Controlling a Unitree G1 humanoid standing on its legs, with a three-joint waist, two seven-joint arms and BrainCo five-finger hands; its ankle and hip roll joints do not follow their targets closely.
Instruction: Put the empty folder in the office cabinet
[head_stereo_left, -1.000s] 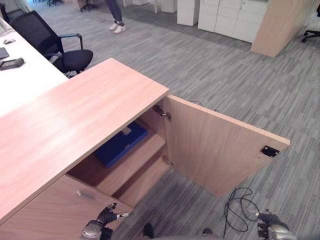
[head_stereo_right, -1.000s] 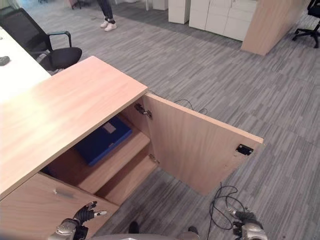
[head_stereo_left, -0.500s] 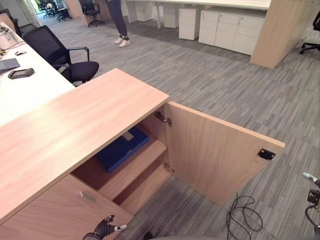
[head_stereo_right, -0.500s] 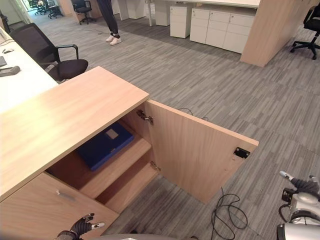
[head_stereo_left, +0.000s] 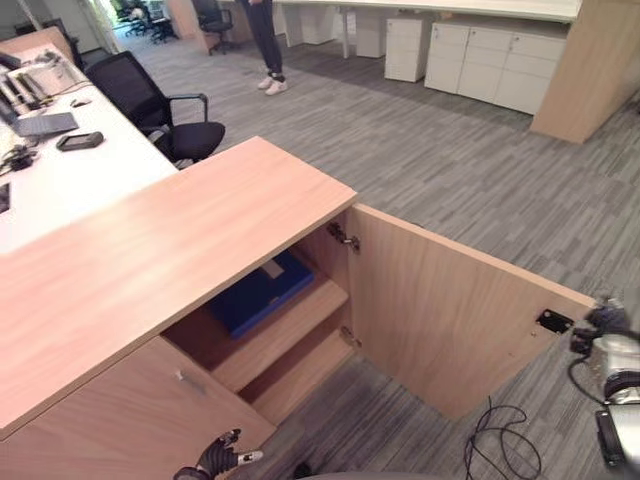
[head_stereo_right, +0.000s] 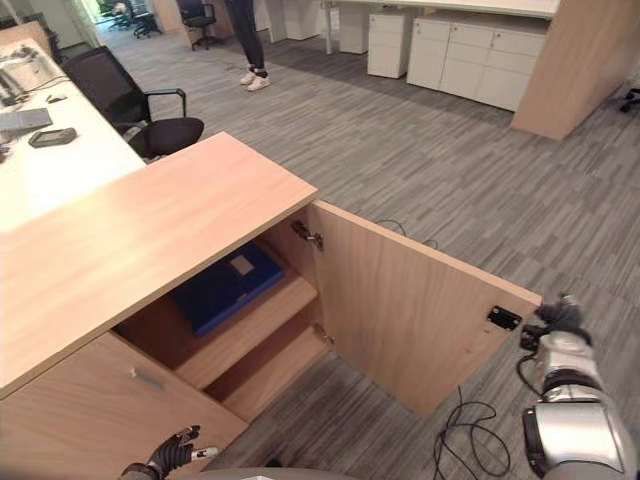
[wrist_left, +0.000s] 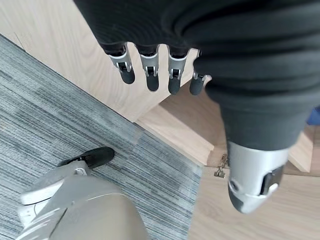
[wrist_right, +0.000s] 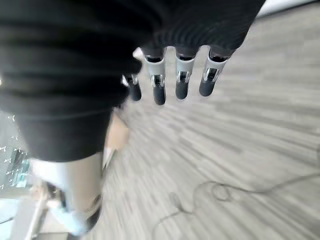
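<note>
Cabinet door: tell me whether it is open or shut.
Open. The cabinet door stands swung wide out over the floor, exposing the shelves and the blue folder lying on the upper shelf.

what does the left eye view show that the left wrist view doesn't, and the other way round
Left eye view alone: the open cabinet door, the right hand by the door's outer edge, a person's legs far off. Left wrist view alone: the left hand from close, fingers straight and holding nothing. Both: the blue folder, the cabinet's lower shelf and grey carpet.
</note>
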